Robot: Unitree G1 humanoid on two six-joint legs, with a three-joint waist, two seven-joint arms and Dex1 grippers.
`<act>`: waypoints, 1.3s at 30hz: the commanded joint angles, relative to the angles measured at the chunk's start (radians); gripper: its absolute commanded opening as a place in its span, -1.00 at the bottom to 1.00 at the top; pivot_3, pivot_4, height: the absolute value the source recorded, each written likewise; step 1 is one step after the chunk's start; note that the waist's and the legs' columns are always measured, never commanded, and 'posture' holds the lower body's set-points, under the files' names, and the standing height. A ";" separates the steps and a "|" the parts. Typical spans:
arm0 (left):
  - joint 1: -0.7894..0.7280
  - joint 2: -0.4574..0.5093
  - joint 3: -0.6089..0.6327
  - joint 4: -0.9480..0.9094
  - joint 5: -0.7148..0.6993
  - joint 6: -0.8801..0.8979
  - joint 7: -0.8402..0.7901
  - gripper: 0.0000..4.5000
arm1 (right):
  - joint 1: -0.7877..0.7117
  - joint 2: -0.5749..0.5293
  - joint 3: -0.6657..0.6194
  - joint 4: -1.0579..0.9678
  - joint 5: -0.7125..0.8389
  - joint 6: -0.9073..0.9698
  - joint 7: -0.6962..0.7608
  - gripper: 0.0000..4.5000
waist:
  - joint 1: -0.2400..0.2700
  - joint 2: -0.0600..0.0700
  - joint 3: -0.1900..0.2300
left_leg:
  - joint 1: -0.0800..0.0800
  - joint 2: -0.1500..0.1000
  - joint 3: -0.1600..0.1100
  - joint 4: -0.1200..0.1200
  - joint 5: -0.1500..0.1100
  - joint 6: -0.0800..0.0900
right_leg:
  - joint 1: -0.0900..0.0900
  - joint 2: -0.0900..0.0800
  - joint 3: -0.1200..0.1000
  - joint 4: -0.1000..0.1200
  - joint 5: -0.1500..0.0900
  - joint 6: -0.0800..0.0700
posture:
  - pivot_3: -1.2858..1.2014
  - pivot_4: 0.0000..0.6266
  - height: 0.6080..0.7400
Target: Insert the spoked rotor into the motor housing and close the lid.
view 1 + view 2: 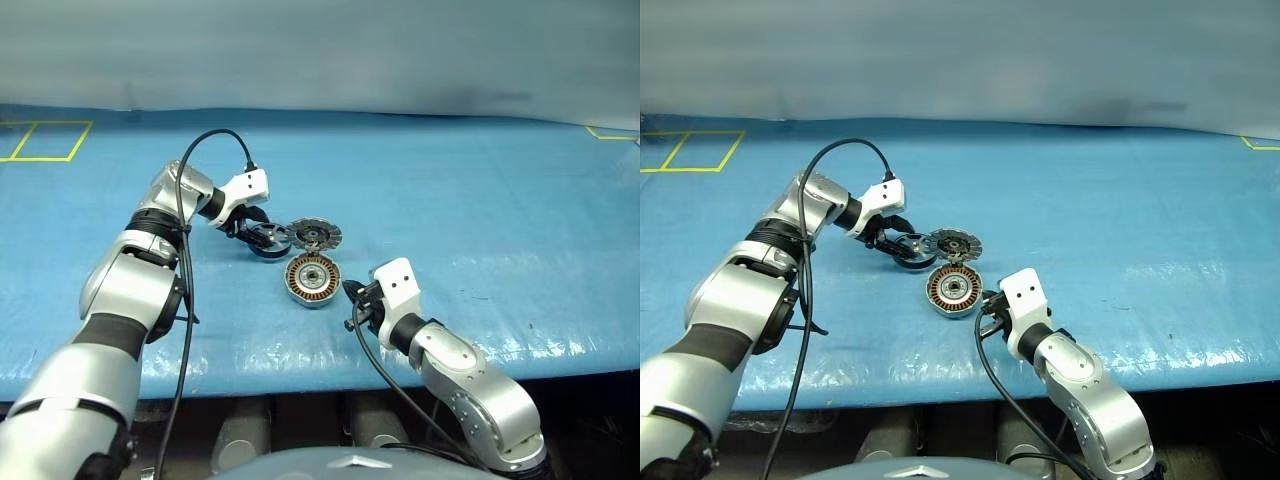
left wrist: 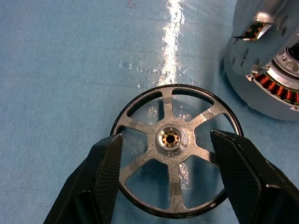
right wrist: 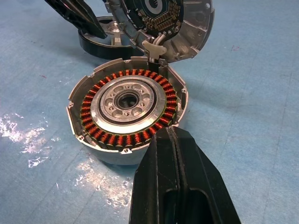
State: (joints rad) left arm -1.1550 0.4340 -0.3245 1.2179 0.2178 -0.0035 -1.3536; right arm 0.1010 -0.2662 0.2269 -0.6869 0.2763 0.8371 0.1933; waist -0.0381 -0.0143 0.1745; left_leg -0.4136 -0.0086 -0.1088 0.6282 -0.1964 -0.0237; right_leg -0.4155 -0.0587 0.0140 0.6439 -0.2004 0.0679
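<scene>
The spoked rotor (image 2: 176, 139), a dark ring with silver spokes and hub, lies flat on the blue table. My left gripper (image 1: 256, 236) is open just above it, one black finger (image 2: 100, 179) over each side of its rim. Whether the fingers touch it I cannot tell. To the right of the rotor sits the motor housing (image 3: 125, 103), its copper windings and silver bearing exposed. The lid (image 1: 316, 234) stands tilted open on its hinge at the housing's far side. My right gripper (image 3: 172, 134) is shut and empty, its tips at the housing's near rim.
A blue sheet (image 1: 480, 220) covers the table, whose front edge (image 1: 300, 372) runs close below the housing. Yellow tape marks (image 1: 45, 140) lie at the far left and far right corners. A black cable (image 1: 215, 135) loops up from my left arm.
</scene>
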 commanded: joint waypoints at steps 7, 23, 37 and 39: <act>0.009 -0.008 0.008 0.007 0.021 0.005 0.004 0.46 | -0.009 0.008 -0.007 -0.038 -0.001 -0.016 -0.002 -1.00 | 0.000 0.000 0.000 | 0.000 0.000 0.000 0.000 0.000 0.000 | 0.000 0.000 0.000 0.000 0.000 0.000 | 0.03 -0.52 1.00; 0.010 -0.016 0.003 0.002 0.048 -0.037 -0.022 0.06 | -0.006 0.009 -0.012 -0.040 -0.006 -0.020 -0.010 -1.00 | 0.001 0.000 0.000 | 0.000 0.000 0.000 0.001 0.000 0.000 | 0.000 0.000 0.000 0.000 0.000 0.000 | 0.03 -0.52 1.00; 0.051 0.073 0.010 -0.088 0.042 -0.080 -0.038 -0.42 | -0.028 0.008 -0.001 -0.026 -0.010 -0.019 0.009 -1.00 | -0.006 0.000 -0.001 | 0.002 0.000 0.000 0.002 0.001 0.002 | 0.002 0.000 0.000 0.001 0.001 0.001 | 0.03 -0.52 1.00; 0.083 0.113 -0.009 -0.158 0.060 -0.098 -0.053 -0.42 | -0.032 0.008 0.001 -0.024 -0.008 -0.019 0.015 -1.00 | -0.010 0.000 -0.001 | 0.002 0.000 0.000 0.001 0.001 0.002 | 0.002 0.000 0.000 0.001 0.001 0.001 | 0.03 -0.52 1.00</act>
State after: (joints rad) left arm -1.0854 0.5114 -0.3256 1.1267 0.2653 -0.0800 -1.3887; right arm 0.0809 -0.2630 0.2275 -0.6860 0.2622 0.8371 0.1995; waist -0.0477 -0.0142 0.1737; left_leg -0.4115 -0.0085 -0.1091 0.6286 -0.1954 -0.0221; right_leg -0.4138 -0.0584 0.0144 0.6451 -0.1994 0.0684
